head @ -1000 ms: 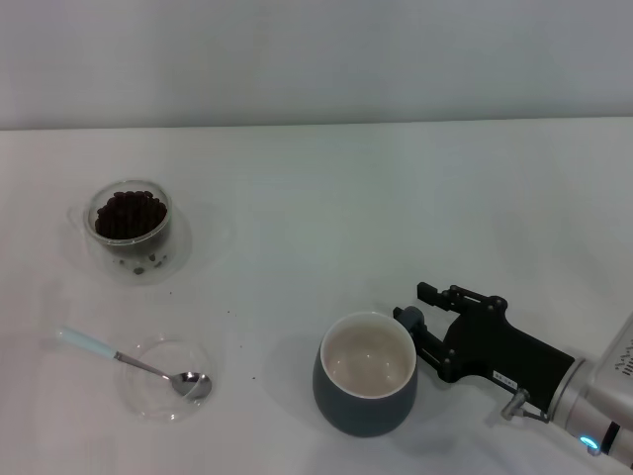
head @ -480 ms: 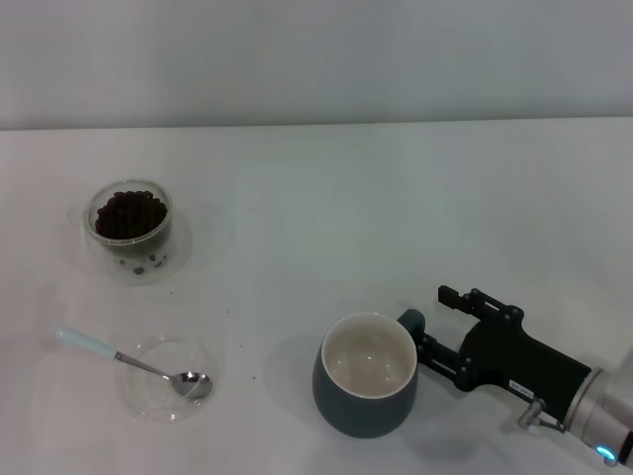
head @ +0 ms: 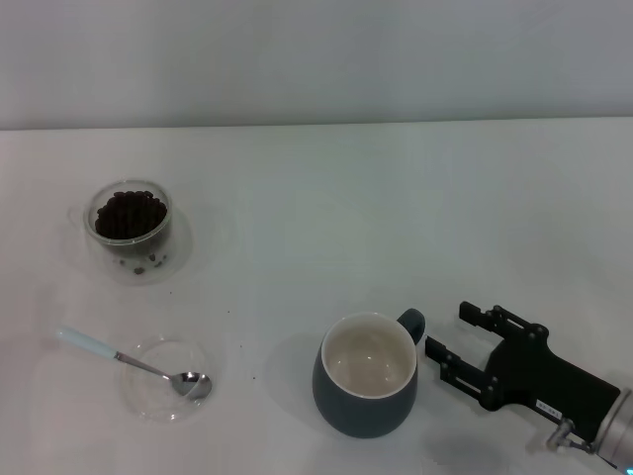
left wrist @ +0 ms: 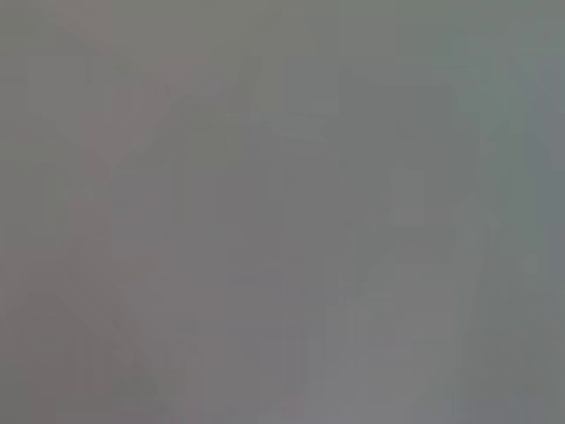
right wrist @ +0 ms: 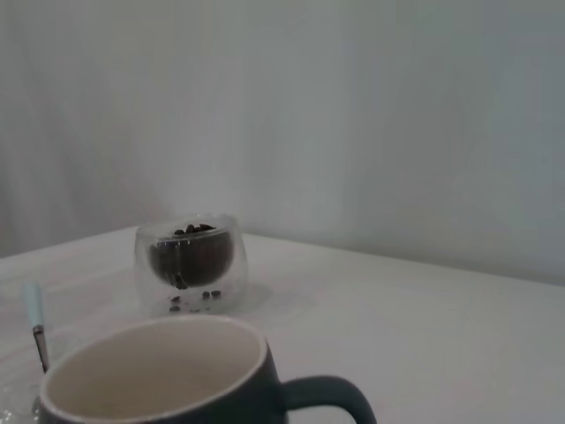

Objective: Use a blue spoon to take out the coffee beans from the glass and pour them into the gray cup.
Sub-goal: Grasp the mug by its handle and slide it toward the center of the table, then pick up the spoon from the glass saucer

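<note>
Right gripper (head: 455,334): jaws apart, empty, just beside gray cup (head: 366,374) handle | Left gripper: not visible | Blue spoon (head: 129,361): bowl in shallow dish (head: 163,379) | Coffee beans (head: 129,215): in glass (head: 132,230)

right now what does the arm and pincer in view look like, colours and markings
Only the right arm shows, in the head view. Its right pincer is matte black with two blocky, angular fingers on a boxy black body that bears a small white label. Behind it the wrist turns to a light silver-grey cylinder, with a small metal fitting hanging beneath the joint. The left pincer is not in view.
</note>
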Available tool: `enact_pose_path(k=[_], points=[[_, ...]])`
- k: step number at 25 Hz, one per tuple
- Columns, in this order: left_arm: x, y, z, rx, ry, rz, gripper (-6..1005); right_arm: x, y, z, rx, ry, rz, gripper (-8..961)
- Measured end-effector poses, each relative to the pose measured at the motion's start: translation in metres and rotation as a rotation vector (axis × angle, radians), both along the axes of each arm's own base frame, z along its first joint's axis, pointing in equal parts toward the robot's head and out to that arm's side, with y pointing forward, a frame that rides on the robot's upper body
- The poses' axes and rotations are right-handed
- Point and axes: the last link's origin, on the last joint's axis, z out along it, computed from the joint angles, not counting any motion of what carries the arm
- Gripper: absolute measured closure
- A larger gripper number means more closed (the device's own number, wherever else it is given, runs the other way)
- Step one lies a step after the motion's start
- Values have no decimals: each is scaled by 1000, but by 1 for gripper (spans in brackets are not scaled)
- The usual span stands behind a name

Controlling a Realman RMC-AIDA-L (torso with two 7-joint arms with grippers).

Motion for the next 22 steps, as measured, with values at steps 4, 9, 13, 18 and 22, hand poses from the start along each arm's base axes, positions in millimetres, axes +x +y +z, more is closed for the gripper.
enact_pose_path(k=[4,9,13,18,22], points=[[-1,-1,0,1,0,3,159,5,-5,5,9,9,-6,246],[-1,-2,-2,-6,-4,5,159,18,-14,23,68,32,-33,246],[0,-3,-5,-11,-10,7,159,28,-19,49,174,63,-49,247],[5,-3,-16,-31,-58,-5,158,32,-13,80,339,85,-42,247],[14,-5,-28,-45,-153,-33,158,34,-2,103,420,78,-20,248]])
